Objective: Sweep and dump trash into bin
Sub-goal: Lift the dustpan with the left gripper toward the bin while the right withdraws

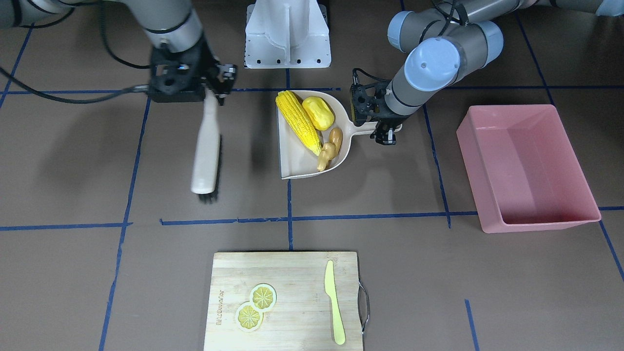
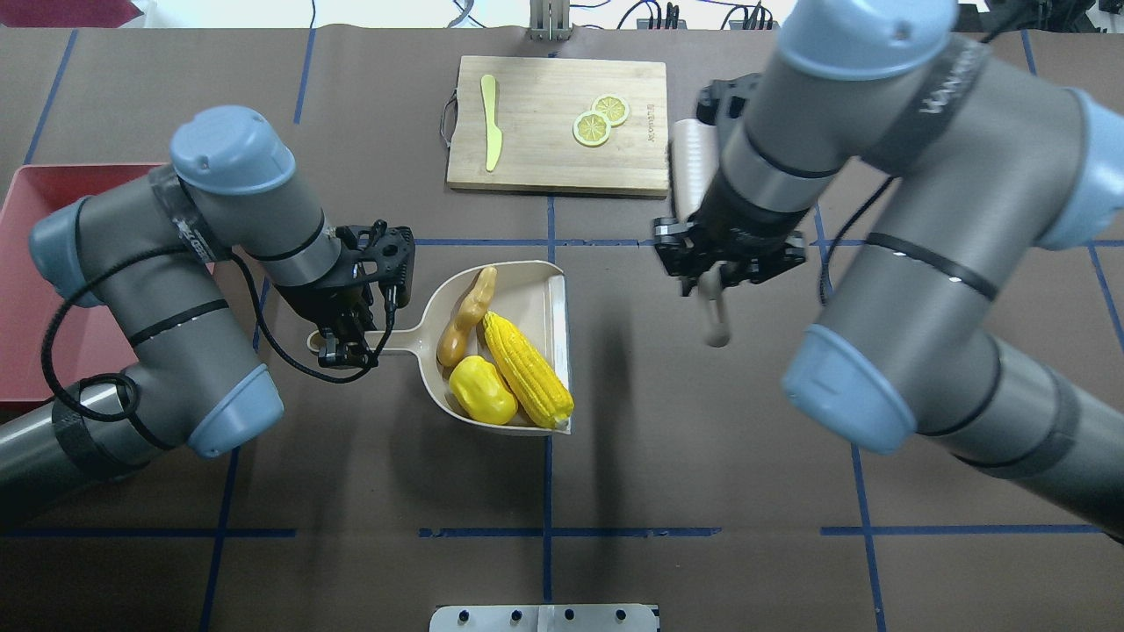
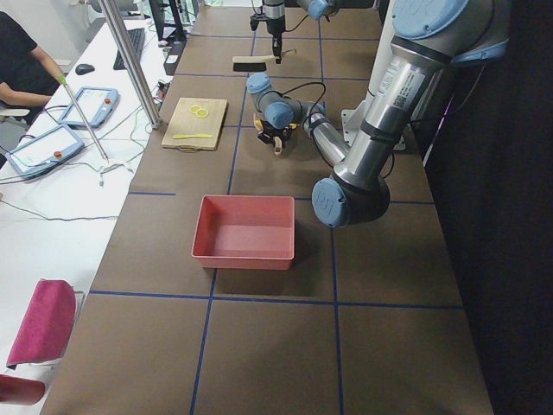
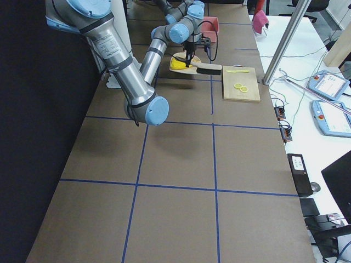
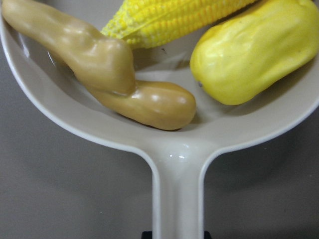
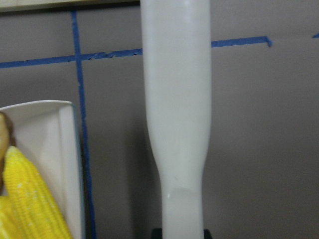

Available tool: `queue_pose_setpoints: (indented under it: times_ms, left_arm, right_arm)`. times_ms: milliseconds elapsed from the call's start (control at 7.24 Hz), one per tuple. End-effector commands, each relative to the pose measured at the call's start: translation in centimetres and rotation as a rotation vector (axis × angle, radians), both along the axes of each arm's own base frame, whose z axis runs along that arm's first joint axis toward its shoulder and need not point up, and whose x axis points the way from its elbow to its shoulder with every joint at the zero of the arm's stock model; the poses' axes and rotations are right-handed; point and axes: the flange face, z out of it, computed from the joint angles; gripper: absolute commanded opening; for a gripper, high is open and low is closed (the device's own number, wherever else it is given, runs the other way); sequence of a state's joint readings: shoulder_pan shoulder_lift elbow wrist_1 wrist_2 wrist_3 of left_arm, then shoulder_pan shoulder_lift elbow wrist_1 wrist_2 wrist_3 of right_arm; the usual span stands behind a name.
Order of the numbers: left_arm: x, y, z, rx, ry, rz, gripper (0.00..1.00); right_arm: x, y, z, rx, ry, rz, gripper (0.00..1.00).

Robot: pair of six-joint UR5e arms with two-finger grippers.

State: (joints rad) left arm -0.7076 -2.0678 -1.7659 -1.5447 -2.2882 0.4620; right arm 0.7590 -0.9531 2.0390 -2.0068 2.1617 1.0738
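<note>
The trash lies in a beige dustpan: a corn cob, a yellow oval lump and a tan ginger root. My left gripper is shut on the dustpan's handle. The left wrist view shows the ginger root and the lump close up. My right gripper is shut on a white brush, held apart from the dustpan's open side. The pink bin stands beyond my left arm with nothing in it.
A wooden cutting board at the far side carries two lemon slices and a yellow-green knife. A white mount sits at the robot's edge. A person sits at a side desk.
</note>
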Motion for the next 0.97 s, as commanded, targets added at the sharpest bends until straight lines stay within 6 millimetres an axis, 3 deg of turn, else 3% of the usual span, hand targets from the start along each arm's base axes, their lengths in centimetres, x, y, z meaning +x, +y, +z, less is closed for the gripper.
queue_pose_setpoints:
  times_ms: [0,276,414,828]
  left_arm:
    - [-3.8,-1.9,-1.6,-0.054,0.036,-0.079,0.0]
    - [-8.9,-1.8,-4.1,-0.132,0.069,-0.222,0.0]
    - [-13.1,-1.3,-4.1,-0.167,0.082,-0.303,0.0]
    - [-25.2,-0.3,0.3,-0.369,0.1,-0.483,0.01]
  right_arm:
    - [4.3,-0.4,3.0,0.008,0.03,0.028,0.0]
    - [8.8,0.8,5.4,0.012,0.07,0.028,0.0]
    - [10.1,0.7,5.9,0.011,0.079,0.038,0.0]
    - [11.4,1.7,8.5,-0.002,0.102,0.025,0.0]
